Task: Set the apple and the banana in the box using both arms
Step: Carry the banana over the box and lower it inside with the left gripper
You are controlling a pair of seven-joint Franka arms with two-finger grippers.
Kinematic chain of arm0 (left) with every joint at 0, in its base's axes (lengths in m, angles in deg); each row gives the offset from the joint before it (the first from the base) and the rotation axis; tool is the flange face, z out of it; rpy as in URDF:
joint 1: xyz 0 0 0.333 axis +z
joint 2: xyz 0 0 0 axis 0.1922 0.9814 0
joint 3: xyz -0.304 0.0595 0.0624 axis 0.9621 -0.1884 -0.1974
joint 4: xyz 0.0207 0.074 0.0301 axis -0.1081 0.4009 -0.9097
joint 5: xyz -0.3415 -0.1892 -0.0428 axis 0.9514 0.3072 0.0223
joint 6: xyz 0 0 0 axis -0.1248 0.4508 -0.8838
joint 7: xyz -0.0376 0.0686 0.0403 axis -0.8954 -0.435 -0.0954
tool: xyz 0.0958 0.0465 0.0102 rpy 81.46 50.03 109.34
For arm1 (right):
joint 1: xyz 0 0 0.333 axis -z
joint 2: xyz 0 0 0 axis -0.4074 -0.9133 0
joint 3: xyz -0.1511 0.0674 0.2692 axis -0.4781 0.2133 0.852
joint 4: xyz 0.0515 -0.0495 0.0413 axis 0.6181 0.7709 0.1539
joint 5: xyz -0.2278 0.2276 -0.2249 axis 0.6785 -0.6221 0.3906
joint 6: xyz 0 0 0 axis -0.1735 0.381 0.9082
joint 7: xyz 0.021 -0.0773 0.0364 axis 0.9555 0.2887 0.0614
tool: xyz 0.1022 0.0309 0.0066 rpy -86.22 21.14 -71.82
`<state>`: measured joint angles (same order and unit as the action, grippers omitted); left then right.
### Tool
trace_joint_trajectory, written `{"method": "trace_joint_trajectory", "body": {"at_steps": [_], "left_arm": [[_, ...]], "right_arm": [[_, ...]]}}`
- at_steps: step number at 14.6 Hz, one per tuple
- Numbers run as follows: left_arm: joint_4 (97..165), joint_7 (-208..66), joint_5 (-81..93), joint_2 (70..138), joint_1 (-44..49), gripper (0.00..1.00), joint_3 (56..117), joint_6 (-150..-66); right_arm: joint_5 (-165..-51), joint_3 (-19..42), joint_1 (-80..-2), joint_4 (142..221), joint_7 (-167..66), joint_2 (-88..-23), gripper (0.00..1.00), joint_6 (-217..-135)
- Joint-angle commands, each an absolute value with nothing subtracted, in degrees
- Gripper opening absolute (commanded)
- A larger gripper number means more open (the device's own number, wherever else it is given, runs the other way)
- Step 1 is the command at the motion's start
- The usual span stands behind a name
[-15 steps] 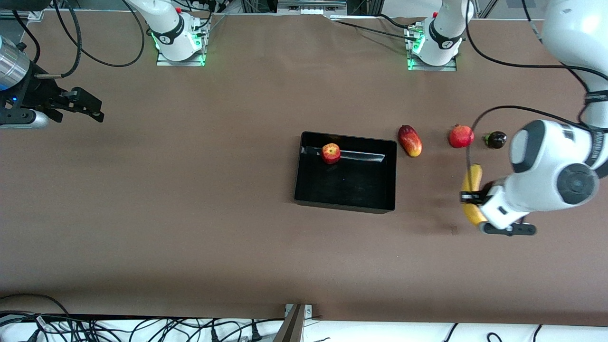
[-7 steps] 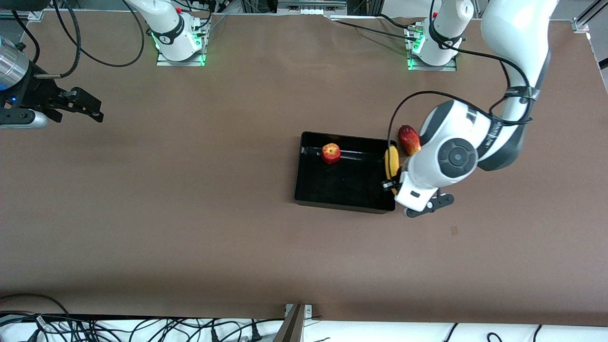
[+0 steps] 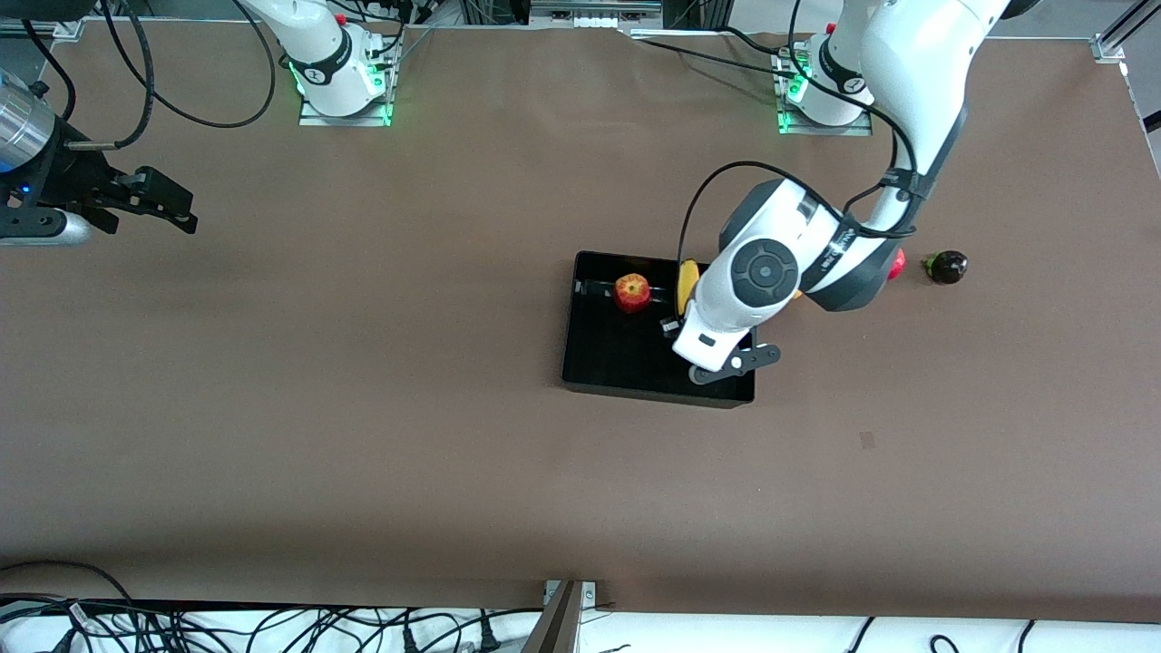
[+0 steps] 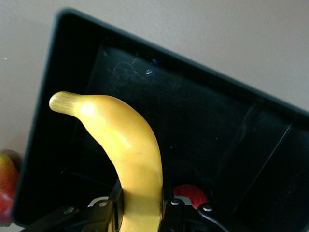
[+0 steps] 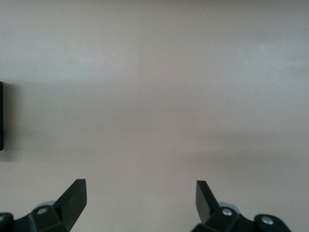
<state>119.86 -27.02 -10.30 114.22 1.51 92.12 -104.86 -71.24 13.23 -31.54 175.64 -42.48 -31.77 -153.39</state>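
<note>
The black box point(image 3: 580, 363) lies mid-table. The red-yellow apple point(image 3: 632, 292) sits inside it, near the wall farthest from the front camera. My left gripper point(image 3: 673, 322) is shut on the yellow banana point(image 3: 687, 281) and holds it over the box, beside the apple. In the left wrist view the banana point(image 4: 128, 150) is clamped between both fingers point(image 4: 141, 203) above the box floor point(image 4: 217, 130). A red patch beside one finger cannot be told. My right gripper point(image 3: 172, 204) waits open and empty at the right arm's end; its wrist view point(image 5: 141, 193) shows bare table.
The left arm hides most of the mango point(image 4: 6, 186) and the pomegranate point(image 3: 898, 263), which lie beside the box toward the left arm's end. A small dark fruit point(image 3: 946, 267) lies farther that way. The box's edge point(image 5: 1, 116) shows in the right wrist view.
My left arm has carried the banana from the left arm's end of the table to over the box. The right arm and the apple have not moved.
</note>
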Motion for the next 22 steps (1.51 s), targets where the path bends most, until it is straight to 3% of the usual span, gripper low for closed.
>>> {"method": "trace_joint_trajectory", "body": {"at_steps": [1,21,22], "left_arm": [[120.1,-28.2,-14.6,115.6,1.9,0.00,94.0,-106.2],[126.8,-32.9,-21.9,121.2,2.4,0.00,93.9,-120.2],[126.8,-32.8,-22.1,121.4,2.4,0.17,93.9,-120.4]], "right_arm": [[-70.9,13.8,-30.7,174.4,-43.4,-32.2,1.00,-152.6],[-70.9,13.8,-30.7,174.4,-43.4,-32.2,1.00,-152.6],[-70.9,13.8,-30.7,174.4,-43.4,-32.2,1.00,-152.6]]}}
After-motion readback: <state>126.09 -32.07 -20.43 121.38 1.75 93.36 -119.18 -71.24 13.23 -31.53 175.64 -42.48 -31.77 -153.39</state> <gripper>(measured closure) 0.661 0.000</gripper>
